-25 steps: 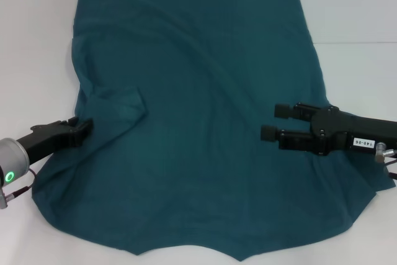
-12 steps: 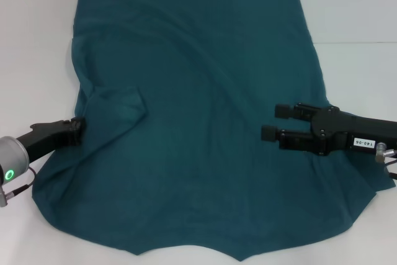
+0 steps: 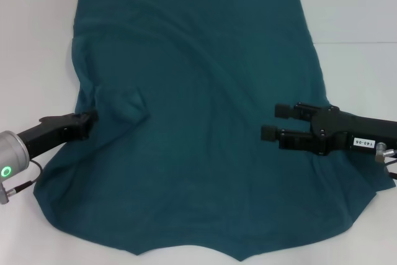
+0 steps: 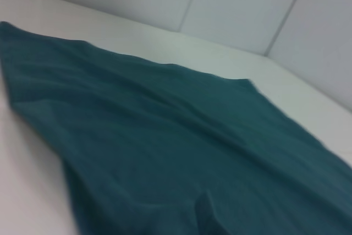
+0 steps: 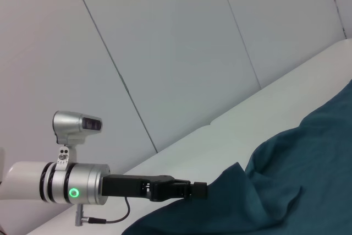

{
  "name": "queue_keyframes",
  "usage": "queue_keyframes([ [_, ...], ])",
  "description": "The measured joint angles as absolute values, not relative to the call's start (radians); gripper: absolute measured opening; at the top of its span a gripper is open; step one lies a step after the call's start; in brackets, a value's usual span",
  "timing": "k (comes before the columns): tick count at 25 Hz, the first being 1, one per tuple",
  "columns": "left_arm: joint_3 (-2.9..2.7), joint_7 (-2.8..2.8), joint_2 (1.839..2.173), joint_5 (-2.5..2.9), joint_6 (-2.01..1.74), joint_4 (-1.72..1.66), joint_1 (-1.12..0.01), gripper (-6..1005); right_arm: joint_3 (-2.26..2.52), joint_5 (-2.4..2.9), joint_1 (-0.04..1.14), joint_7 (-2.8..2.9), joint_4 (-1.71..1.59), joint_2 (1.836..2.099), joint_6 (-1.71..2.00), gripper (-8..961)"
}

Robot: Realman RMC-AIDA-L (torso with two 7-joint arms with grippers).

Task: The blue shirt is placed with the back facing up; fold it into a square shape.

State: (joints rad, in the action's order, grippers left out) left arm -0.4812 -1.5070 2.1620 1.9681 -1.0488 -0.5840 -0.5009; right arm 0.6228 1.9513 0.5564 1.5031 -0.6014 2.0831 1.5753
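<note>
Reaching in from about eight o'clock in the head view, the left gripper has its tips at the blue shirt's left edge, touching a small raised pucker of cloth there; its fingers are closed on the fabric, though they merge into the dark cloth. The right wrist view shows the same gripper side-on, its tip meeting a lifted peak of the shirt. The shirt lies spread over most of the white table, plain side up, its straight hem toward twelve o'clock and its wavy edge toward six, with long creases running across it. In the left wrist view the shirt stretches away flat toward the table's far edge and the panelled wall. Bare table shows along nine o'clock, at the two top corners and at three o'clock. The right gripper comes in from three o'clock above the shirt's right half, its two fingers spread wide with nothing between them.
</note>
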Motion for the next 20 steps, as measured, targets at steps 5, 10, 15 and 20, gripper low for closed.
queue_keyframes([
  [5,-0.509,-1.539,2.164,1.968,-1.120,-0.598,-0.488,1,0.623,1.951,0.557,1.500,-0.599,2.083,1.575,883],
  [10,-0.520,-1.540,2.166,1.968,-1.153,-0.570,-0.487,20,0.623,1.951,0.556,1.497,-0.597,2.083,1.575,884],
  [15,-0.525,-1.545,2.165,1.969,-1.245,-0.550,-0.480,53,0.623,1.951,0.554,1.499,-0.597,2.083,1.575,883],
  [20,-0.519,-1.554,2.164,1.970,-1.307,-0.556,-0.463,85,0.622,1.951,0.553,1.497,-0.597,2.083,1.575,882],
])
